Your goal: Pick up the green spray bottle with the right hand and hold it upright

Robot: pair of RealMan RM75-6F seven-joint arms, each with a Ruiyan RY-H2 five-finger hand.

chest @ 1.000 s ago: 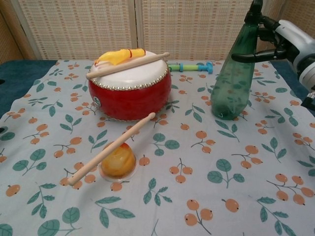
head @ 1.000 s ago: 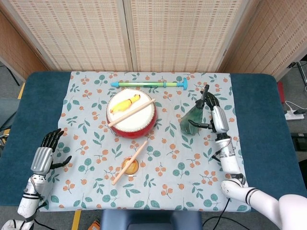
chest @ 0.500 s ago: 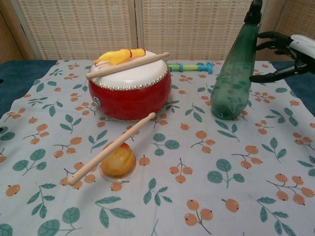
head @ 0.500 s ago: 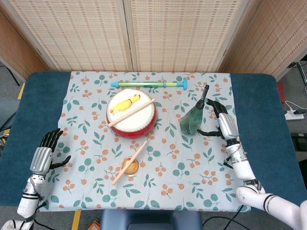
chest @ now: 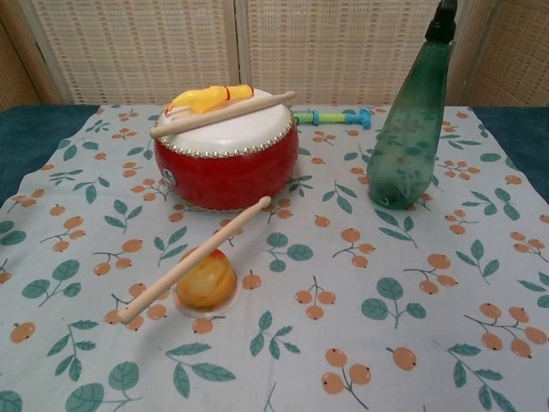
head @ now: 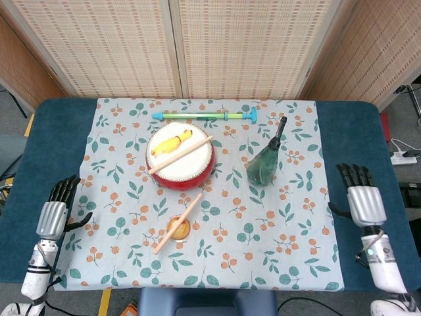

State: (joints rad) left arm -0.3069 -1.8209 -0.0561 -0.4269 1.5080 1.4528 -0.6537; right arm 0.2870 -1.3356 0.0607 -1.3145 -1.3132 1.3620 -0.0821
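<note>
Pulled right hand [head: 365, 204] back from bottle [head: 265, 162] to table's 4 o'clock edge, fingers spread, holding nothing. Leaves bottle standing upright at drum's [head: 180, 157] 3 o'clock, ungrasped. Left hand [head: 53, 216] spread, idle.

green spray bottle [head: 266, 160]: 1 | red drum [head: 179, 160]: 1 | wooden drumsticks: 2, first [head: 179, 155], second [head: 178, 223] | yellow toy [head: 172, 141]: 1 | orange round thing [head: 177, 228]: 1 | teal-green rod [head: 204, 115]: 1 | patterned cloth [head: 125, 224]: 1
</note>
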